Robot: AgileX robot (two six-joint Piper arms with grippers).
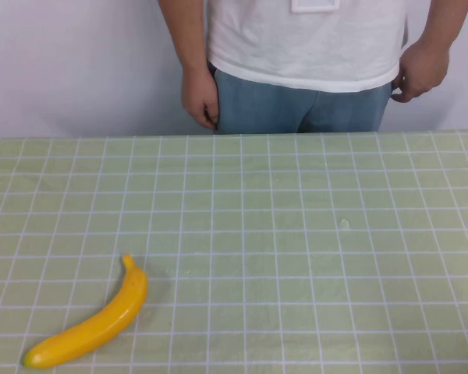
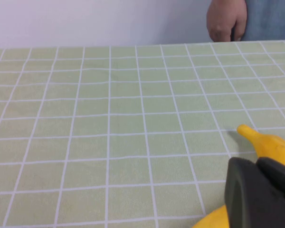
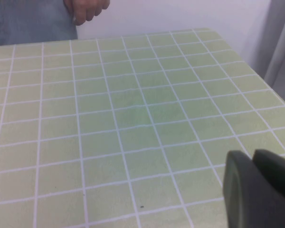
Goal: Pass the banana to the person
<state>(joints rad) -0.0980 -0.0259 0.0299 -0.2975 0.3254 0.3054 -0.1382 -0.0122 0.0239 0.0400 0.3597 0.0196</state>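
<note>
The banana [image 1: 93,323], bright yellow and curved, lies flat on the green checked table near its front left corner, stem pointing away from me. The person [image 1: 308,47], in a white T-shirt and blue jeans, stands behind the far edge with both arms hanging down. Neither gripper shows in the high view. My left gripper [image 2: 255,162] is shut and empty, well above the table on the near side of the banana [image 2: 270,145], which shows partly behind its dark fingers. My right gripper [image 3: 253,154] is shut and empty over the table's right part.
The green cloth [image 1: 296,234] with a white grid covers the table up to a white wall. The person's hands [image 1: 200,97] hang just beyond the far edge. The table's right edge [image 3: 256,71] and a grey curtain show in the right wrist view.
</note>
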